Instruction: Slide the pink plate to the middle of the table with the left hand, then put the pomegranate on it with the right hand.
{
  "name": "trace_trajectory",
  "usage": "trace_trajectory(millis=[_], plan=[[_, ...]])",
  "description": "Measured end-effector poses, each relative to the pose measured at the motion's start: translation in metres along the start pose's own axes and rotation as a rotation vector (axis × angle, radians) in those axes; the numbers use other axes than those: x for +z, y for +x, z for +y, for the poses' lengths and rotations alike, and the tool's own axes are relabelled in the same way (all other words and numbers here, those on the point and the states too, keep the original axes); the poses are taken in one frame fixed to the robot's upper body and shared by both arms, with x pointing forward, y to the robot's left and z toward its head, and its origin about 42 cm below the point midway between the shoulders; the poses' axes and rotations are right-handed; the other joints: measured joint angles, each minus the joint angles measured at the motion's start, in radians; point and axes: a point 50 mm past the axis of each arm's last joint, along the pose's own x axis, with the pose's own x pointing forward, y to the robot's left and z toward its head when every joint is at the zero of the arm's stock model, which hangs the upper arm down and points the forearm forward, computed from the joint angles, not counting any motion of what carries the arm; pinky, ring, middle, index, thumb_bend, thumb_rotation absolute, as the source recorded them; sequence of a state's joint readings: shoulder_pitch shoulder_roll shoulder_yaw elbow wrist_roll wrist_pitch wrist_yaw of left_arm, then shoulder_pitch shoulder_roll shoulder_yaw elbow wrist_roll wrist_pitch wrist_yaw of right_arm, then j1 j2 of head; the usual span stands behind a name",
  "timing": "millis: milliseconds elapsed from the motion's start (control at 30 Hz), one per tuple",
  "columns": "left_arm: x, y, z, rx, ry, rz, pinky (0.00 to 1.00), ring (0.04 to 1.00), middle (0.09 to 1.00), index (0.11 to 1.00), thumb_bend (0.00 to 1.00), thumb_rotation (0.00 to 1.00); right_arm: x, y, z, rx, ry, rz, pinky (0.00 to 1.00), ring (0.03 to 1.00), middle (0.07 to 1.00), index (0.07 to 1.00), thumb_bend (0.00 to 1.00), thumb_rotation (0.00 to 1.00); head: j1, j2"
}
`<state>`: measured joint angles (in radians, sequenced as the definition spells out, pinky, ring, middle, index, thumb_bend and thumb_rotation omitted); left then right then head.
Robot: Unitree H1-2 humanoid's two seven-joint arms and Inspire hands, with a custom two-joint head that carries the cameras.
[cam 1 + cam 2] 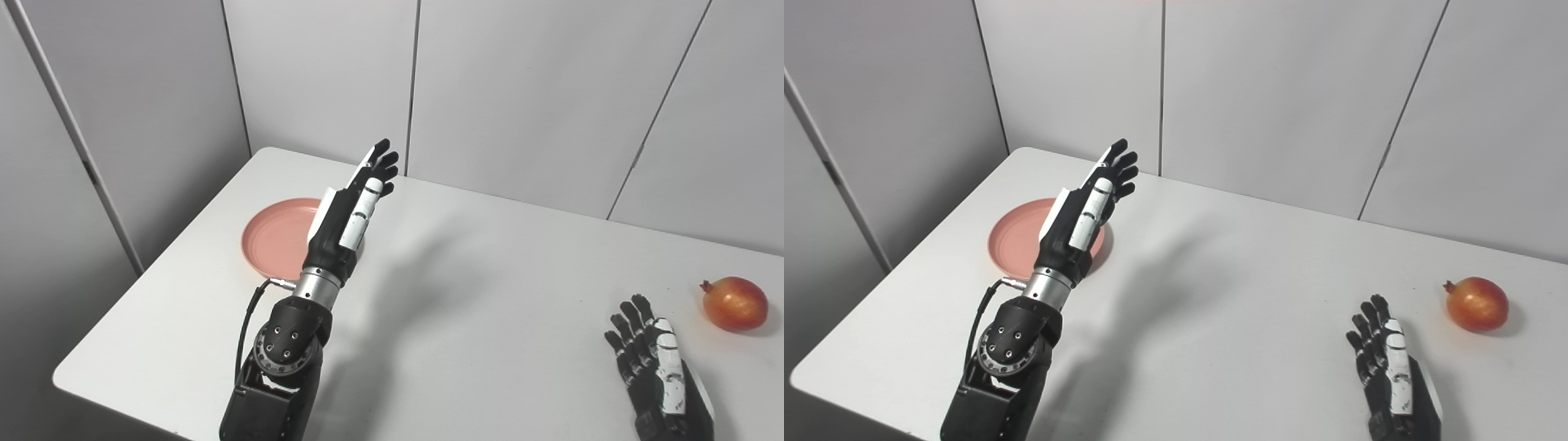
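The pink plate (pixel 275 239) lies flat on the left part of the white table (pixel 478 294), partly hidden behind my left hand. My left hand (pixel 352 205) is raised above the table over the plate's right edge, fingers straight and extended, open, holding nothing. The pomegranate (pixel 735 303), red-orange with a small crown pointing left, rests near the table's right side. My right hand (pixel 652 361) lies low near the front right, open with fingers spread, a short way left of and in front of the pomegranate, not touching it.
Grey wall panels (pixel 520 92) stand close behind the table's far edge and along its left side. The left arm's wrist and forearm (pixel 288 349) rise from the front edge. A broad bare stretch of tabletop separates the plate from the pomegranate.
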<state>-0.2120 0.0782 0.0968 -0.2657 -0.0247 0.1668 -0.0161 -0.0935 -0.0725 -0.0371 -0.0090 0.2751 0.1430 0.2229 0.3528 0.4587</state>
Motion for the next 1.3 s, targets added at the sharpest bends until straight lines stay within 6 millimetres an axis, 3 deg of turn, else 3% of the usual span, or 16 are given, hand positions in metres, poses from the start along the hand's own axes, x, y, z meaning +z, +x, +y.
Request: trace_trajectory(millis=[200,433,700,1300], plan=[[0.001,0.003,0.033,0.083,-0.025,0.001,0.94,0.941,0.945,0.934,0.49,1.00,0.000,0.000,0.000,0.000,-0.001,0.000,1.00,1.000,1.000,1.000,0.20,1.00,0.005,-0.006],[0.012,0.014,0.068,0.152,-0.038,-0.036,0.97,0.954,0.953,0.939,0.41,1.00,0.001,-0.001,-0.002,0.005,-0.005,0.001,1.00,1.000,1.000,1.000,0.19,1.00,0.006,-0.012],[0.007,0.013,0.094,0.217,-0.100,-0.018,0.95,0.938,0.948,0.936,0.39,1.00,0.000,-0.001,-0.002,0.005,-0.006,0.001,1.00,1.000,1.000,1.000,0.18,1.00,0.014,-0.032],[0.002,0.019,0.147,0.348,-0.127,0.009,0.94,0.939,0.938,0.924,0.41,1.00,0.001,-0.004,-0.003,0.015,0.014,-0.003,1.00,1.000,1.000,1.000,0.17,1.00,0.031,-0.023]])
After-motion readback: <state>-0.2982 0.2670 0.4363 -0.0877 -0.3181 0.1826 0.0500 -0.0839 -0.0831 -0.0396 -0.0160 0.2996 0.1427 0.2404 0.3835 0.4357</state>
